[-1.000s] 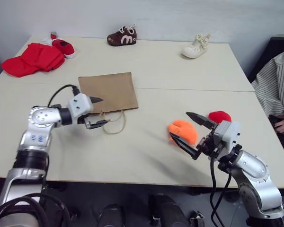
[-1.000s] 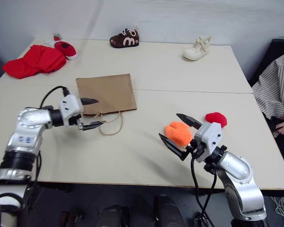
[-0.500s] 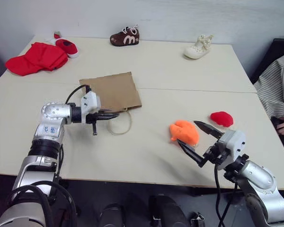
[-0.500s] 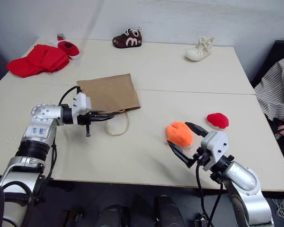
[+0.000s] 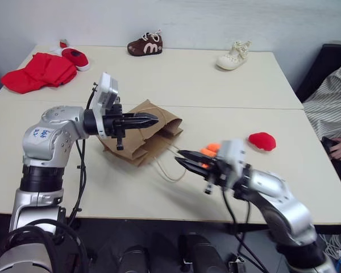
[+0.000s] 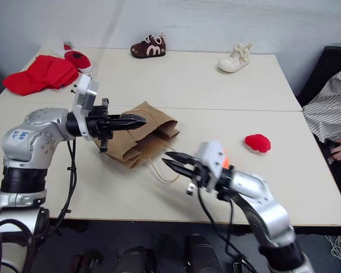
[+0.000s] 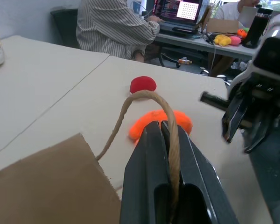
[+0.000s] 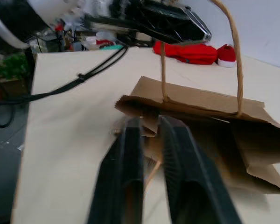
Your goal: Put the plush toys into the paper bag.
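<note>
- Table point(image 5: 227, 85): pale, smooth, two tops butted together along a seam that runs behind the bag; wide bare stretch between the bag and the far shoes.
- Bag point(image 5: 145, 136): brown kraft paper, creased, lifted at one side, mouth turned toward the right gripper; the landmark for all below.
- Left gripper point(image 5: 149, 119): above the bag's raised edge, black fingers pressed together on one tan string handle point(image 7: 144, 100), which loops over the fingers in the left wrist view.
- Right gripper point(image 6: 173, 161): just right of the bag's mouth, fingers drawn together on the second handle loop point(image 6: 159, 173), which trails over the table below the bag.
- Garment point(image 5: 37, 71): red cloth, crumpled, at the table's far left corner, well apart from the bag.
- Brown shoe point(image 5: 145, 44): at the far edge behind the bag.
- Cream shoe point(image 5: 233, 55): at the far edge, right of the bag.
- Red shoe point(image 5: 75, 56): beside the garment.
- Orange toy point(image 7: 158, 122): fuzzy, lumpy, on the table right of the bag, mostly hidden behind the right gripper in the head views.
- Red toy point(image 5: 263, 140): rounded, fuzzy, farther right of the bag than the orange toy, open table around it.
- Person point(image 5: 332, 108): striped sleeve at the table's right edge.
</note>
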### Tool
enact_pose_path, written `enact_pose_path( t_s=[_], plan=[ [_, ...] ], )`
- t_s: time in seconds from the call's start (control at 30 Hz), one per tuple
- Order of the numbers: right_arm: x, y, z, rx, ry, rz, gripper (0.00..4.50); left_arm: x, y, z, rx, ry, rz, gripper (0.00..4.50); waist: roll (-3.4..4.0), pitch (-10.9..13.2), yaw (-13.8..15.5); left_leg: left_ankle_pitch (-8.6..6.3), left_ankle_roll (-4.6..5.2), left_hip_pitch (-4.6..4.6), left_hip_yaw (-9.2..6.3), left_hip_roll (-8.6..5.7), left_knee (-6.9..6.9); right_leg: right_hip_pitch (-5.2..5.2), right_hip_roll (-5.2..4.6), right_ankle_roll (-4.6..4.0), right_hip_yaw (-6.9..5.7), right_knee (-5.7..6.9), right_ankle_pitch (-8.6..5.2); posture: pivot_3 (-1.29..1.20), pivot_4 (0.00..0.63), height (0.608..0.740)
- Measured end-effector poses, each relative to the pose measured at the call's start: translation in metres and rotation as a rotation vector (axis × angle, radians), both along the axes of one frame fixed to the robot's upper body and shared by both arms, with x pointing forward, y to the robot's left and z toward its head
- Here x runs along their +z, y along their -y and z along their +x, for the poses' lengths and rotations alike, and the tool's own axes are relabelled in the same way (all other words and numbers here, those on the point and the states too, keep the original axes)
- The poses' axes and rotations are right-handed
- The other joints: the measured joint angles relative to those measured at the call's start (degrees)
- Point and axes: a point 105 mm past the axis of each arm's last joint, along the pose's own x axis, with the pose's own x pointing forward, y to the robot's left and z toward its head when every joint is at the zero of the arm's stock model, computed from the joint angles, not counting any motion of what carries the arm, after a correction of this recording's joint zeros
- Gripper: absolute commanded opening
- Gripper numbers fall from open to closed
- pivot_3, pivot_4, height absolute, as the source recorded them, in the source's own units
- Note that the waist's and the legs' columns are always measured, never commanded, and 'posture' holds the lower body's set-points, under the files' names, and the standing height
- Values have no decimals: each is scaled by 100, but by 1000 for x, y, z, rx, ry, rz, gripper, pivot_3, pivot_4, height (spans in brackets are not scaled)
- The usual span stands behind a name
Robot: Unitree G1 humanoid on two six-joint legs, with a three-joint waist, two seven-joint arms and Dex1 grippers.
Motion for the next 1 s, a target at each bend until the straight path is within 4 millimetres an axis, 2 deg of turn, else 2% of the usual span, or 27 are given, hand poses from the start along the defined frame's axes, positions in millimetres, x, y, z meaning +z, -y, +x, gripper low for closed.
enact_pose_path(
  t_s=[0.13,0.23,0.37,0.47,0.57,0.7,0.8,1.0],
  plan=[
    [-13,-38,31,6,-5,-96,14,1,9,-5,-4,-39,-47,0,0,0,15,0,1,-13,-4,1,12,-7,-2,0,-5,3,0,0,150,740],
    [-24,-57,50,-14,-17,-137,14,8,10,-8,-4,-54,-93,0,0,0,11,-1,3,-18,-4,1,16,-9,-4,0,-6,2,0,0,150,740],
    [-40,-67,69,-47,-42,-182,14,15,11,-16,-30,-70,-129,0,1,1,-7,-1,3,-20,-5,2,17,-10,-5,0,-7,3,0,0,150,740],
    [-58,-65,78,-78,-73,-240,14,20,6,-18,-32,-80,-160,0,1,1,-27,-1,2,-19,-6,3,15,-10,-5,-1,-9,4,0,0,150,740],
    [-76,-63,78,-85,-109,-288,14,29,-3,-14,13,-72,-219,0,3,2,-71,-1,2,-20,-6,4,13,-12,-5,-1,-9,5,0,0,150,740],
    [-80,-61,72,-70,-111,-291,14,52,-32,3,119,-60,-371,0,3,2,-124,-1,-2,-17,-9,5,13,-10,-5,-2,-13,9,-1,0,150,740],
    [-82,-60,66,-60,-123,-275,14,56,-54,10,181,-70,-436,0,3,2,-149,-2,-5,-13,-8,5,4,-10,-4,-4,-13,8,-2,0,150,740],
    [-76,-59,60,-34,-127,-200,14,45,-48,10,133,-114,-412,0,3,2,-138,-2,-6,-17,-9,4,4,-11,-5,-4,-16,4,-2,0,150,740]
  ],
)
